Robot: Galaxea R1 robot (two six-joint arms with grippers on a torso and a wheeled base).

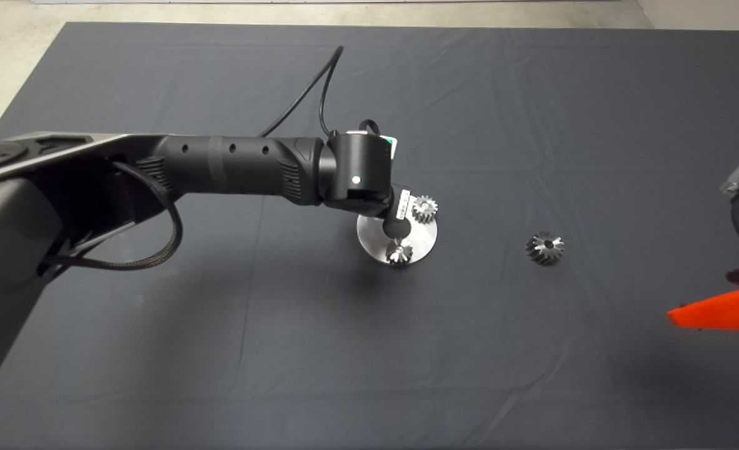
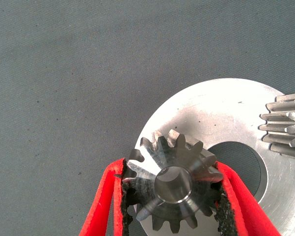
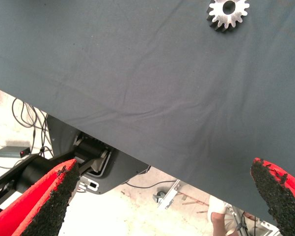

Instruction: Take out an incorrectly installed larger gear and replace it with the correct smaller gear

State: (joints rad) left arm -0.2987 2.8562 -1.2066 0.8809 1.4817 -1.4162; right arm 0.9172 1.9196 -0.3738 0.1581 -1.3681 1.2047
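My left gripper (image 1: 399,252) is shut on the smaller gear (image 2: 173,184), a bright silver gear with a round centre hole. Both red fingers (image 2: 105,201) press its teeth from opposite sides. It sits at the left edge of a round steel plate (image 2: 211,113); whether it rests on the plate or hovers just above it, I cannot tell. A second small silver gear (image 1: 424,208) stands at the plate's far right edge. The larger gear (image 1: 544,247), darker and wider, lies alone on the mat to the right of the plate, also in the right wrist view as the larger gear (image 3: 228,14).
The plate has an open hole (image 2: 240,164) in its middle. My right gripper (image 1: 735,290) waits open at the mat's right edge. A black cable (image 1: 319,87) loops up from the left wrist.
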